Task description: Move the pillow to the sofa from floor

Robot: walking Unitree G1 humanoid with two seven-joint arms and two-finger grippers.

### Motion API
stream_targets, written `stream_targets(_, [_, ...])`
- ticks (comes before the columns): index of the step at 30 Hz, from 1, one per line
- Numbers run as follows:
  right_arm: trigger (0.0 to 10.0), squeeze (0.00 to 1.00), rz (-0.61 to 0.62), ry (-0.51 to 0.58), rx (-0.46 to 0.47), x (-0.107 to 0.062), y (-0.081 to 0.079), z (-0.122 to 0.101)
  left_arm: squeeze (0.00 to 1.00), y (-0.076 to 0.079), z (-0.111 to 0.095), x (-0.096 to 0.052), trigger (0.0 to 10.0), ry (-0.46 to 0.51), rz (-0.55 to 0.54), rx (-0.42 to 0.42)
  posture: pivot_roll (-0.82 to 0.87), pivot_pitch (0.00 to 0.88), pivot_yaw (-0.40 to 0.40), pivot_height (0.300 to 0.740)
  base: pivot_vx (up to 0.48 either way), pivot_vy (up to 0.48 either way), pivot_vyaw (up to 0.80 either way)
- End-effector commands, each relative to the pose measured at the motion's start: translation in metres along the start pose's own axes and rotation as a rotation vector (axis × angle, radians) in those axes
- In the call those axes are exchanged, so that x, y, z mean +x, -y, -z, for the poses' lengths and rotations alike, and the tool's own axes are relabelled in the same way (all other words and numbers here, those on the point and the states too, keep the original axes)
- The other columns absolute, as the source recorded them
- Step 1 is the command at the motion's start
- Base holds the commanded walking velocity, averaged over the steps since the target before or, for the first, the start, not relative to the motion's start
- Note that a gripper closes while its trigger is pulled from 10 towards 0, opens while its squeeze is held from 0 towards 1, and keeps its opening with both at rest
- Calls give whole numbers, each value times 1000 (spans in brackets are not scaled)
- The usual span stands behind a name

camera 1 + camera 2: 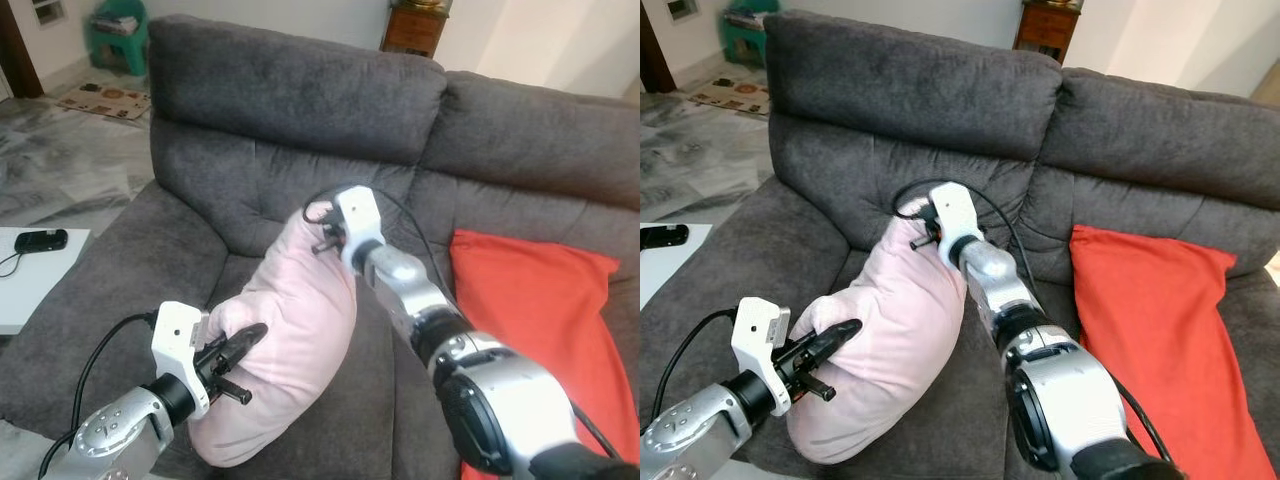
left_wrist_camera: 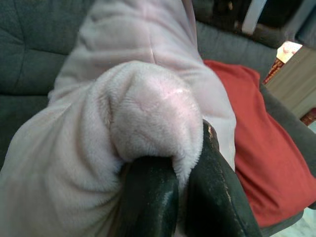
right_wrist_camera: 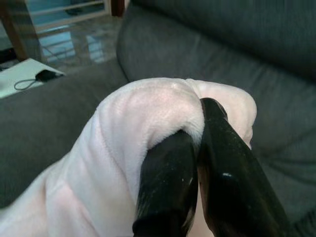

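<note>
- I see the pink pillow (image 1: 290,340) lying on the seat of the grey sofa (image 1: 300,100), its upper end leaning toward the backrest and its lower end resting near the front edge of the seat.
- My left pincer (image 1: 245,340) is clamped on a fold of the pillow at its lower end; the wrist view shows the plush bunched between the black fingers (image 2: 153,197).
- My right pincer (image 3: 197,148) grips the pillow's upper corner, fingers pressed together on the fabric, close to the backrest.
- A red cushion (image 1: 540,320) lies on the neighbouring seat, near the pillow but apart from it.
- A white worktop (image 1: 30,275) stands beside the sofa's arm, with a dark device (image 1: 40,240) and its cable on it.
- On the tiled floor behind I make out a patterned mat (image 1: 105,98), a green stool (image 1: 120,35) and a wooden cabinet (image 1: 415,28).
</note>
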State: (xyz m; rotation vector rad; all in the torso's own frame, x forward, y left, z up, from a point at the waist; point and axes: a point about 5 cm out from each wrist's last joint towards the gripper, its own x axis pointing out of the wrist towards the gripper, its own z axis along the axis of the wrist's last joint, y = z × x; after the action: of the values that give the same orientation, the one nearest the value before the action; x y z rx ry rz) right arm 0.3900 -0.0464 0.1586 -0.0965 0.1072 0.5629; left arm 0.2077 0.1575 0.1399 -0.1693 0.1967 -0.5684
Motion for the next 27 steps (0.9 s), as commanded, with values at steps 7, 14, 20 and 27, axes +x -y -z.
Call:
stream_targets(7, [10000, 0, -64, 80, -28, 11, -17, -31, 0, 15, -17, -2, 10000, 68, 75, 37, 246, 0, -208, 740, 0, 0, 0])
stream_targets(14, [10000, 0, -114, 96, -47, 14, -27, -39, 0, -4, -20, -26, 10000, 57, -63, 80, 262, 3, -226, 740, 0, 0, 0])
stream_targets(20, [10000, 0, -178, 147, -48, 16, -35, -53, 0, -11, -16, -44, 10000, 20, -123, 99, 262, 0, -224, 740, 0, 0, 0])
stream_targets(27, [10000, 0, -243, 158, -47, 18, -45, -55, 0, -17, -13, -46, 10000, -3, -158, 112, 268, 0, -226, 740, 0, 0, 0])
